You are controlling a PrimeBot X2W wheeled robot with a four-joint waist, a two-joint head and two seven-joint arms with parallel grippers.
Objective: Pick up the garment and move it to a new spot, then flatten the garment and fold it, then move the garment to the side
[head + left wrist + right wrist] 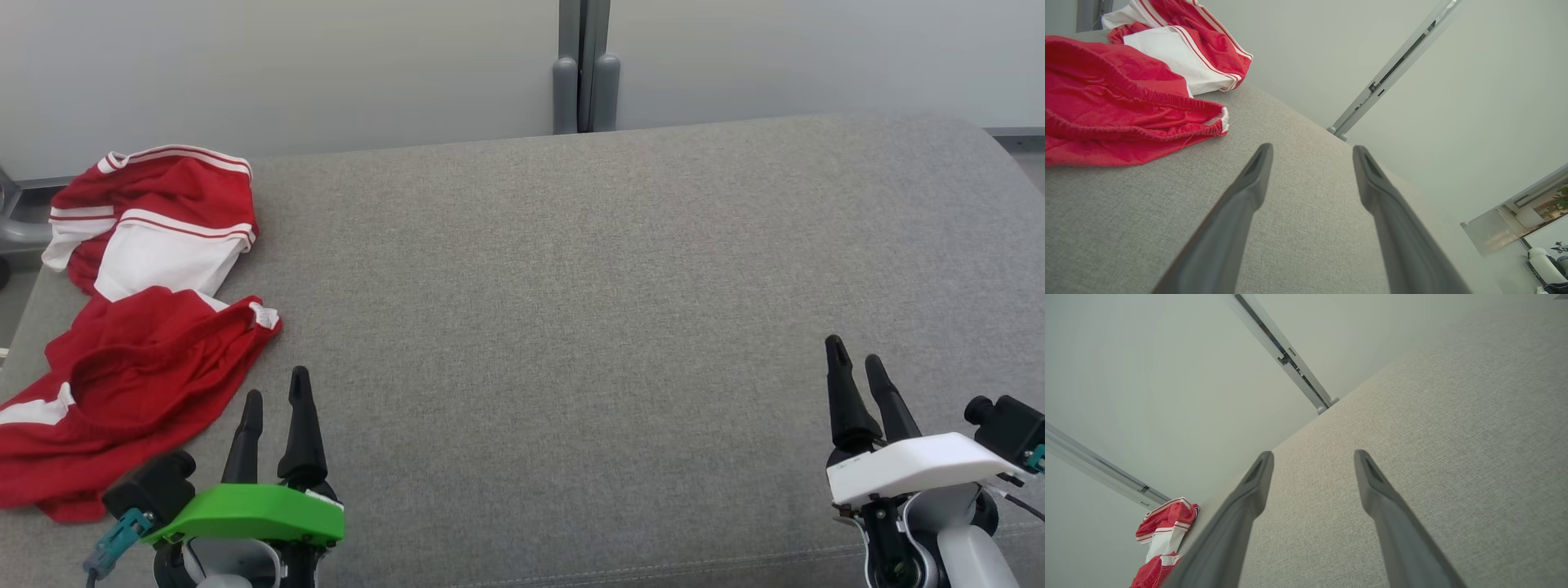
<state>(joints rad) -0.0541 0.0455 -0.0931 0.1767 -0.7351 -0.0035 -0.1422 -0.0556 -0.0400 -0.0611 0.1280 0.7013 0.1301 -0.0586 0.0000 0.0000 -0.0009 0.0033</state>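
Shows the red-and-white garment (139, 327) crumpled at the left edge of the grey cushion (571, 310), just beside the left gripper (276, 384), not touching it. Finds that gripper's fingers spread, empty; same for the right gripper (853, 347), well apart.

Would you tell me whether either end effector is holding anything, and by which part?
Nothing is held. The left end effector and right end effector are both open over the cushion; the garment lies free beside the left one.
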